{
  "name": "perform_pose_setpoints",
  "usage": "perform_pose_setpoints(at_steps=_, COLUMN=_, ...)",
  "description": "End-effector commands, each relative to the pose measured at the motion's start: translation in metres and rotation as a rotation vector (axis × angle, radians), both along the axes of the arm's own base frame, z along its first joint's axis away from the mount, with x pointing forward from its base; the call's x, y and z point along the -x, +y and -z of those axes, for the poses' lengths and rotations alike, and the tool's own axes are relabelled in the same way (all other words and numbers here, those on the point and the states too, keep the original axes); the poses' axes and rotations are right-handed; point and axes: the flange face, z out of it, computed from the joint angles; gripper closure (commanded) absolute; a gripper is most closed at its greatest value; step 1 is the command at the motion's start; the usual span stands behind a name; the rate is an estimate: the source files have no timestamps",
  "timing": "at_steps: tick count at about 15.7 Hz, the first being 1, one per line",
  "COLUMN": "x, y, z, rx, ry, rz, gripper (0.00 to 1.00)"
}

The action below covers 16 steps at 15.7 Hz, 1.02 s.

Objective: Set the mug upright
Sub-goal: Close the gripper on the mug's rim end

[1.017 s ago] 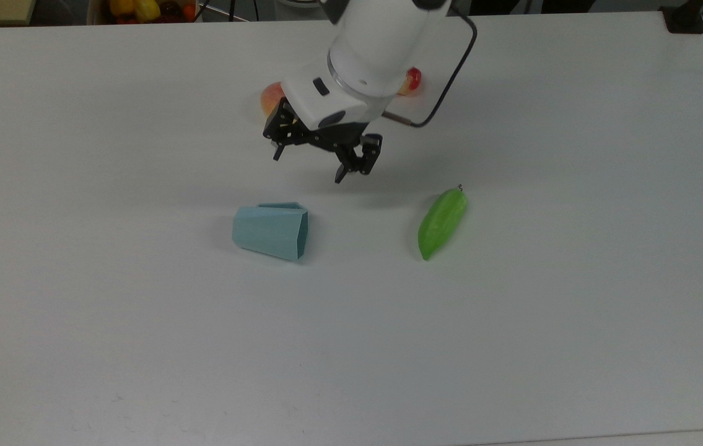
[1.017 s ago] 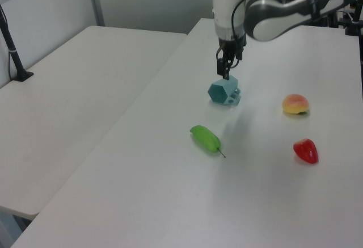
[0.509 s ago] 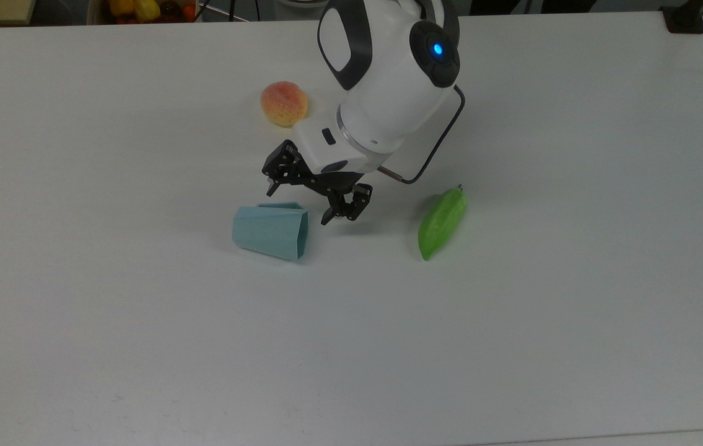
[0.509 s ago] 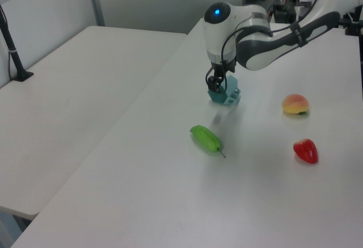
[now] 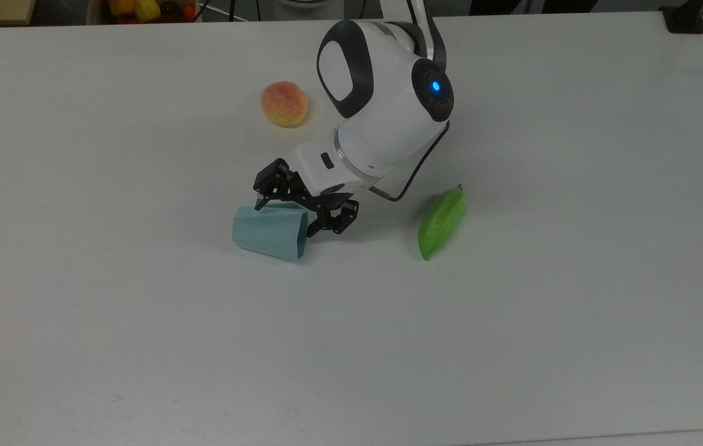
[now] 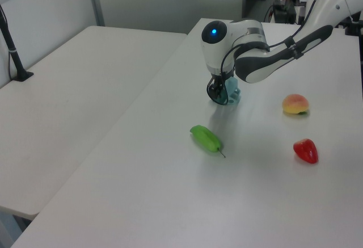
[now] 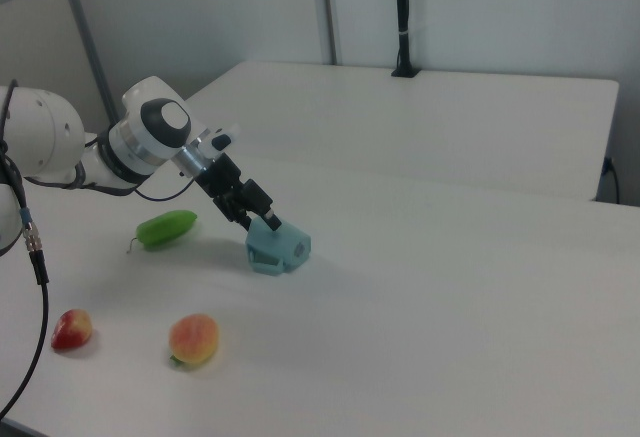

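The mug [image 5: 269, 231] lay on its side near the middle of the white table [image 5: 140, 347], its wide hexagonal mouth turned toward the top view's right and its narrower base toward the top view's left. Its handle sat on the far side in the top view, mostly covered by the gripper [image 5: 283, 215]; in the right view the mug [image 7: 280, 246] showed the handle facing the camera. In the left view only a small patch of the mug [image 6: 232, 88] peeked out behind the arm's wrist.

The gripper's fingers stood spread apart at the mouth end of the mug, one finger over the handle side and the other at the rim. I could not tell whether that second fingertip was inside the mouth or just outside it, nor whether either finger touched the mug. Nothing was clamped between them. In the right view the gripper [image 7: 258, 216] came down at a slant onto the mug's top edge.

A green pepper [image 5: 442, 223] lay to the top view's right of the mug, well apart. A peach [image 5: 284, 103] sat farther back. A red strawberry [image 6: 305, 151] lay near the peach [image 6: 295, 104] in the left view.
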Motion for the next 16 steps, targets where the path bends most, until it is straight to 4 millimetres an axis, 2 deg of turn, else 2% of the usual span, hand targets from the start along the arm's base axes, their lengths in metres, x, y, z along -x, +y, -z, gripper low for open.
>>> perform_pose_setpoints(at_steps=1, x=0.003, y=-0.015, z=0.009, rx=0.06, ry=0.0, rz=-0.004, gripper=0.0)
perform_pose_setpoints(at_steps=3, x=0.007, y=-0.027, z=0.022, rx=0.103, ry=0.023, rz=-0.014, gripper=0.0)
perform_pose_setpoints(at_steps=5, x=0.007, y=-0.032, z=0.025, rx=0.116, ry=0.022, rz=-0.01, gripper=0.02)
perform_pose_setpoints(at_steps=6, x=0.007, y=-0.031, z=0.029, rx=0.121, ry=0.024, rz=-0.014, gripper=0.12)
perform_pose_setpoints(at_steps=7, x=0.008, y=-0.032, z=0.034, rx=0.143, ry=0.031, rz=-0.027, gripper=0.36)
perform_pose_setpoints(at_steps=9, x=0.011, y=-0.035, z=0.042, rx=0.16, ry=0.043, rz=-0.045, gripper=0.94)
perform_pose_setpoints(at_steps=10, x=0.011, y=-0.036, z=0.041, rx=0.156, ry=0.042, rz=-0.042, gripper=1.0)
perform_pose_setpoints(at_steps=14, x=0.008, y=-0.042, z=0.03, rx=0.137, ry=0.027, rz=-0.022, gripper=1.0)
perform_pose_setpoints(at_steps=16, x=0.008, y=-0.041, z=0.011, rx=0.087, ry=0.014, rz=0.0, gripper=1.0)
